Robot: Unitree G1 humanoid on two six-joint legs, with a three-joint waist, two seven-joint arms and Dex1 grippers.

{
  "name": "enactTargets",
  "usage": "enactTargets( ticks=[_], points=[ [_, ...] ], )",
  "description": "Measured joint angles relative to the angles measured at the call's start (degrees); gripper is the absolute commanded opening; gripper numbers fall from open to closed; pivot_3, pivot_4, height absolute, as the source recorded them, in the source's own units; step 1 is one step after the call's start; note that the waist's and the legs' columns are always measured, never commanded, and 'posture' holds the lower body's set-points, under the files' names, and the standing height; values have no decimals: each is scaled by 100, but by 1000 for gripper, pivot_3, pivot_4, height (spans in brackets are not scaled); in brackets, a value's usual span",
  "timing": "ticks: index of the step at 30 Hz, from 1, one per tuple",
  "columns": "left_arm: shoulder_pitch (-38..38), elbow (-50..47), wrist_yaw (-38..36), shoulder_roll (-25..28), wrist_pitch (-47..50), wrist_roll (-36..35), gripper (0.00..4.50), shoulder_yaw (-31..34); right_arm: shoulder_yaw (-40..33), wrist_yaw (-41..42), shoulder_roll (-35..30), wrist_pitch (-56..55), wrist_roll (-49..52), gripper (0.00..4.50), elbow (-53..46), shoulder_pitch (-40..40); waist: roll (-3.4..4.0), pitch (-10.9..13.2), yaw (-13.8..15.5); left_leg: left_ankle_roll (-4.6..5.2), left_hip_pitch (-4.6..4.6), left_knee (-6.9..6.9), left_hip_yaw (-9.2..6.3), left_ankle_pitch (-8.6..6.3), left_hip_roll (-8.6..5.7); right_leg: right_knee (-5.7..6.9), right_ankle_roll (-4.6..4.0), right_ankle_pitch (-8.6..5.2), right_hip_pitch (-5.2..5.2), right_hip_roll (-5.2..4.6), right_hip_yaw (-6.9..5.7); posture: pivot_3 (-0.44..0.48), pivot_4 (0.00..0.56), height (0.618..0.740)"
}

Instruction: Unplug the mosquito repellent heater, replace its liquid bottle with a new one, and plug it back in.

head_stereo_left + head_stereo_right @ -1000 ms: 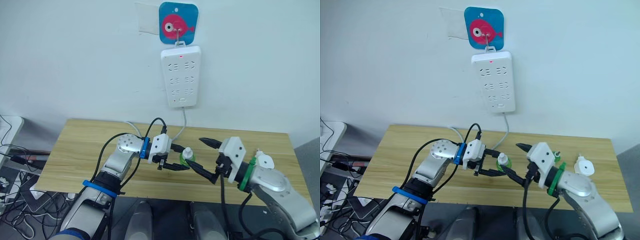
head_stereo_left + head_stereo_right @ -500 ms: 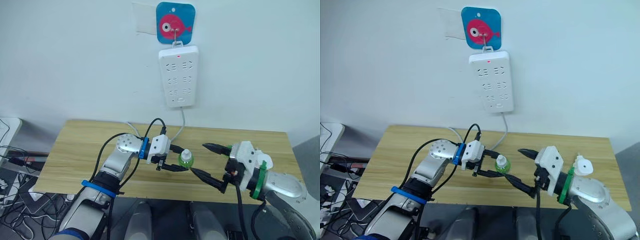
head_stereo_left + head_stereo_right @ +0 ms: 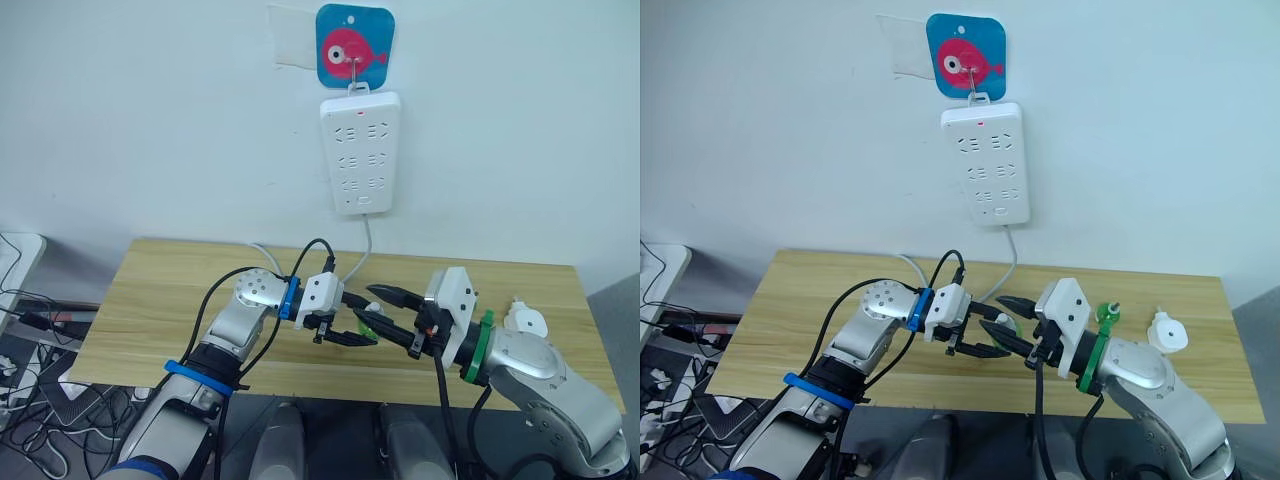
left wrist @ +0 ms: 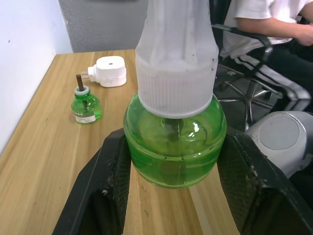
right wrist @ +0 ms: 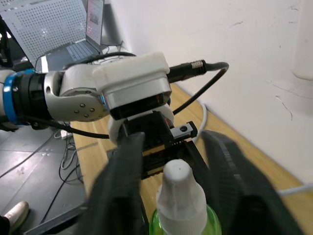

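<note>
Two steps done: heater unplugged, old bottle out; left tool grips new bottle, right tool spread around its cap.

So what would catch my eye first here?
Probably the green bottle with its white cap, pinched by the left gripper above the wooden table, with the right gripper open around the cap. Behind, a white power strip hangs under a fish hook.
</note>
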Motion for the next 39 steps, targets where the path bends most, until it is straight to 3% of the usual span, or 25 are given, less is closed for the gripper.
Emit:
enactTargets(
  ticks=[2, 3, 12, 21, 24, 29, 39],
  points=[
    [11, 0, 10, 9, 11, 15, 2197, 0, 12, 27, -49, -55, -90, 302, 8, -8, 0, 0, 0, 0, 0, 0, 0, 0, 0, 0, 0, 0, 0, 0, 0, 127, 263, 740],
    [15, 0, 15, 10, 12, 29, 2197, 0, 34, 37, -80, -86, -127, 246, 9, -8, 0, 0, 0, 0, 0, 0, -1, 0, 0, 0, 0, 0, 0, 0, -1, 127, 263, 740],
    [57, -7, 19, 10, 11, 41, 2197, 3, -404, -80, -176, 195, 326, 246, -434, -337, 0, 1, 1, 0, 0, -1, -2, 0, 1, 1, 0, 0, 0, 0, -1, 127, 264, 740],
    [246, -8, 46, 254, -2, 57, 2197, 52, -1734, -1601, 211, 1047, 1283, 246, -686, -705, 1, 2, -1, 0, 0, -5, -1, 0, 1, -1, 0, 0, 0, 0, 0, 125, 275, 740],
    [416, -66, 138, 310, 5, 58, 2197, 73, -1449, -2121, 480, 659, 399, 246, -12, -516, 1, 2, -5, 1, 1, -5, 0, 0, 1, -1, 0, 0, -1, 0, 0, 141, 280, 740],
    [587, -463, 123, 538, 85, 55, 2197, 76, -743, -2468, 1237, -931, -1106, 246, 2124, -228, 13, 22, -2, 0, 1, -8, 9, 0, 2, 2, 0, 0, -7, 1, 8, 173, 298, 740],
    [822, -966, 107, 921, 455, 22, 2197, 150, -724, -2422, 1907, -2908, -1902, 246, 4509, -349, 51, 103, 6, 1, 3, -13, 12, 0, 3, 1, 0, -1, -8, 1, 11, 204, 318, 740]
  ],
)
